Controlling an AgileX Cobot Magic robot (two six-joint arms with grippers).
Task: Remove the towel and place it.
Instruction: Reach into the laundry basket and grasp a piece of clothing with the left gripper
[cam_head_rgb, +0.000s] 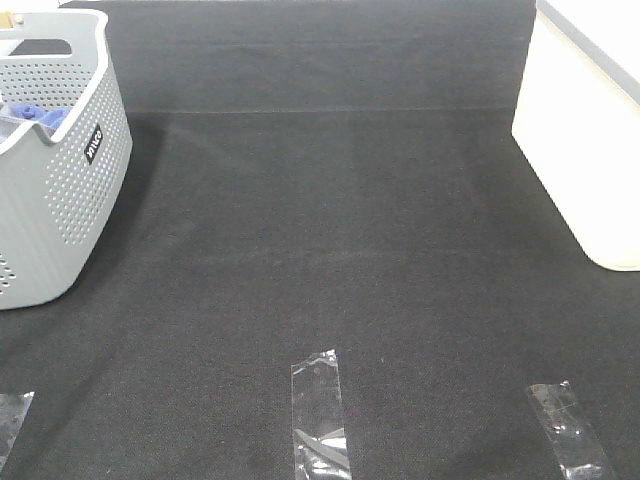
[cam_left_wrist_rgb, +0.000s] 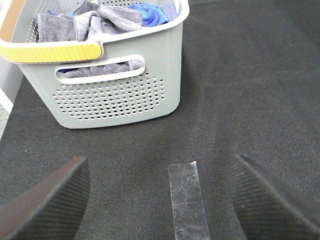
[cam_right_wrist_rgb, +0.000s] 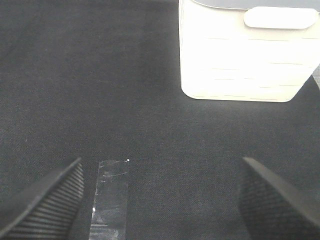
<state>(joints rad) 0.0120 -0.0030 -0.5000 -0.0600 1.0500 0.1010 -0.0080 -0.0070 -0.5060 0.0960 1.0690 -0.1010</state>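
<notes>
A: State?
B: Left hand (cam_left_wrist_rgb: 159, 169) & right hand (cam_right_wrist_rgb: 161, 167) both released, nothing held, over bare counter (cam_head_rgb: 350, 250) w/ tape (cam_left_wrist_rgb: 187, 200) under each.
A: Where's towel (cam_left_wrist_rgb: 100, 22)?
B: Bunched in basket (cam_left_wrist_rgb: 115, 100) ahead of left hand, blue cloth (cam_left_wrist_rgb: 150, 12) right against it at the far side.
A: Risks?
B: 2, imo: the grab takes blue cloth too, since they're tangled close; or towel snags the rim & drags basket along.

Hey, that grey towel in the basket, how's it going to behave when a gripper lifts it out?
Probably floppy: the towel lies crumpled in soft folds, so it should drape and trail from one pinch. It fills much of the basket, so likely bulky but light. It lies against the blue cloth, which might drag along.
</notes>
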